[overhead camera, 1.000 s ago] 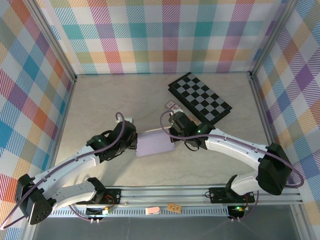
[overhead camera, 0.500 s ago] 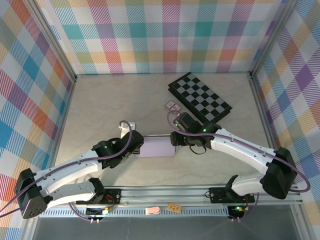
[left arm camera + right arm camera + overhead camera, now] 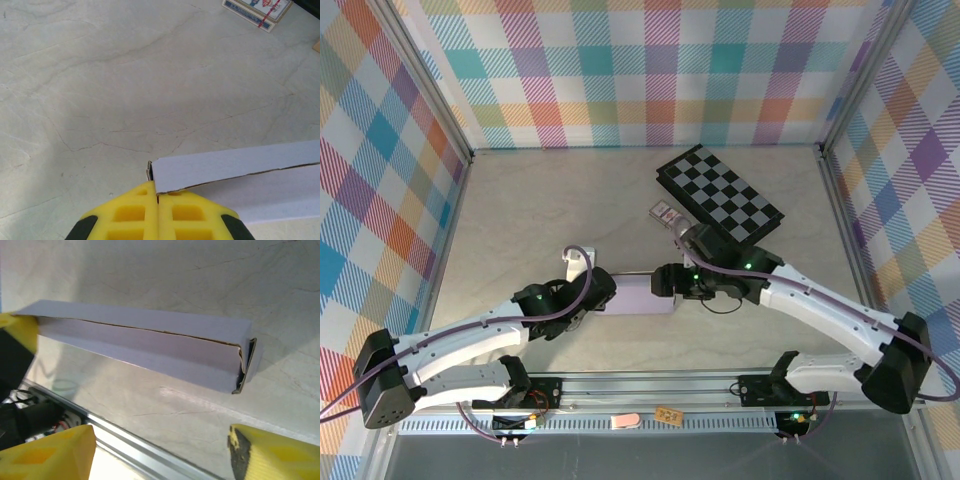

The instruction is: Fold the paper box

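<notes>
Changed: right gripper (image 3: 667, 280) has let go and spread wide.
Box: folded up, well short of the checkerboard, seam gaping slightly.
Left side: left gripper (image 3: 157, 196) clamped tight on the box's end corner.
Right side: empty, jaws wide apart.
Next, I judge: hold my left pinch firm and press the loose end flap (image 3: 246, 362) flush.

The paper box (image 3: 642, 296) is seen folded into a long, shallow rectangular shape of pale lavender card. It is held above the worktop (image 3: 520, 215) by the left gripper, just below the centre of the top view, with its long side running left to right. In the right wrist view a thin dark seam is shown along its long side, and the end at the right of the frame is not fully closed, a flap edge standing slightly proud.
</notes>
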You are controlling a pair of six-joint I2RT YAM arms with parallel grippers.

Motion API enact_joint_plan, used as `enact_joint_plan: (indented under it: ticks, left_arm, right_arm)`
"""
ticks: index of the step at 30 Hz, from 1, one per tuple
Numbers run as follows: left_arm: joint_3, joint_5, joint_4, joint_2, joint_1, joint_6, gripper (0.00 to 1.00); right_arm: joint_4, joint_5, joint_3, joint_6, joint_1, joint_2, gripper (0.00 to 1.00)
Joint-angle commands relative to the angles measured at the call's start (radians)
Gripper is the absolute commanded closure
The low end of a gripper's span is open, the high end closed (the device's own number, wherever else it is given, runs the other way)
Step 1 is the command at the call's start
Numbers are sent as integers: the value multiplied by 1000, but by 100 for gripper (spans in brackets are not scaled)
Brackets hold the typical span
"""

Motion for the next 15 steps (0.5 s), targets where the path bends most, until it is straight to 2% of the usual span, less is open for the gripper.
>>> enact_joint_plan:
  ticks: [1, 4, 8, 12, 15]
  left_arm:
    - [-38, 118, -123, 49, -32, -28, 100]
    - [-37, 112, -125, 56, -41, -35, 100]
    - [-27, 105, -129, 69, -53, -40, 100]
    - [-17, 100, -134, 80, -61, -46, 100]
    - [-15, 98, -134, 82, -66, -49, 100]
  right_arm:
    - [-32, -4, 11, 171, -44, -62, 23]
    - [-42, -46, -6, 341, -124, -85, 16]
    - [91, -241, -113, 606, -239, -81, 14]
    - [250, -308, -213, 804, -246, -86, 12]
    - [295, -311, -238, 866, -248, -94, 12]
